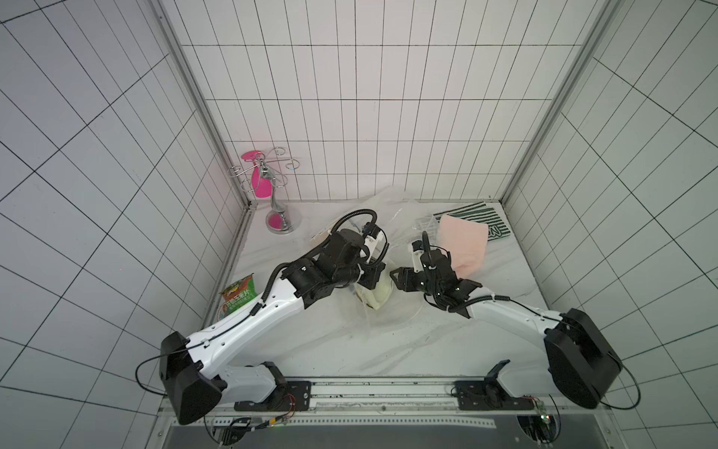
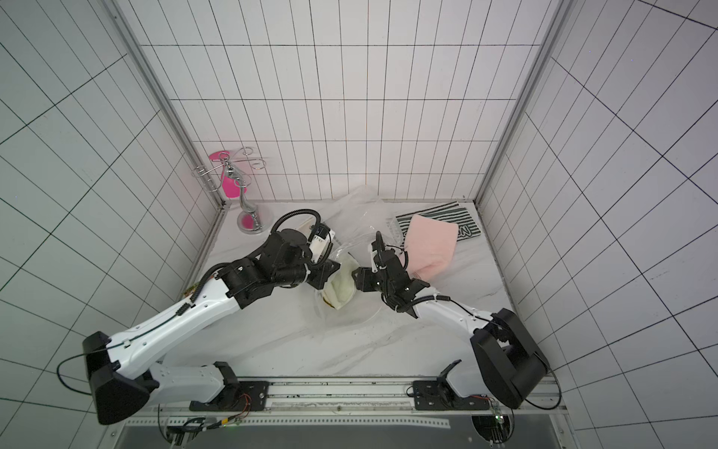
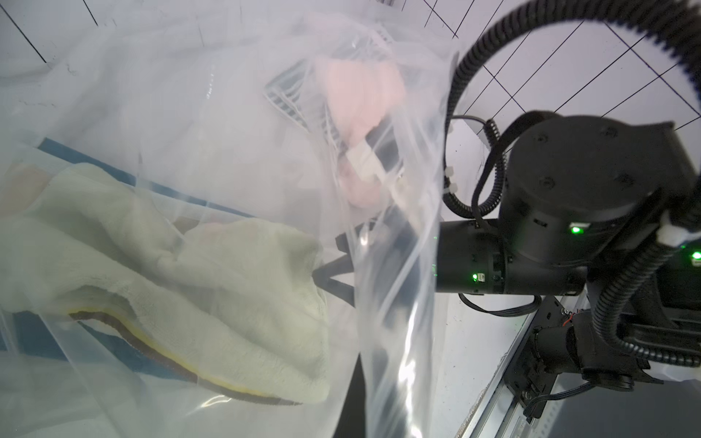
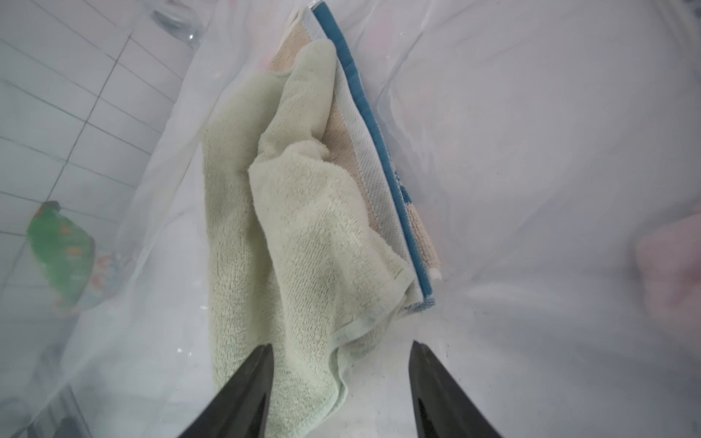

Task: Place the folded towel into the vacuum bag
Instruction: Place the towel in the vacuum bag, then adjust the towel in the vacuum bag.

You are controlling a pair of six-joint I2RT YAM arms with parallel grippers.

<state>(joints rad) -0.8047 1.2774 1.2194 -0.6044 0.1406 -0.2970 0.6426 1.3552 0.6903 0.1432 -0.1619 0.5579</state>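
Your right gripper (image 4: 341, 345) is open, holding nothing. The green towel (image 4: 303, 208) lies inside the vacuum bag (image 4: 531, 151), just in front of it, long side pointing away. Your left gripper (image 1: 375, 276) is squeezed shut.

Bag (image 3: 394, 288): clear thin plastic, glossy, crinkled, bright glare streaks. Green towel (image 4: 296, 227): terry cloth, fluffy looped pile, matt, flat hemmed edge. Beige towel (image 4: 343, 129): shorter pile, smooth woven blue border. Pink towel (image 1: 464, 243): soft matt cloth. Striped cloth (image 1: 481, 212): flat, matt. Stand (image 1: 276, 204): chrome metal, mirror-shiny. Packet (image 1: 239, 297): glossy printed film. Table cover (image 1: 330, 334): white, matt, wrinkled. Walls (image 1: 349, 116): smooth matt white, dark grid. Left arm (image 1: 241, 324): smooth white plastic shell, black matt joints. Conduit (image 3: 461, 74): black ribbed plastic. Right gripper (image 4: 341, 343): fingers (image 4: 242, 390) black, smooth, slight sheen.
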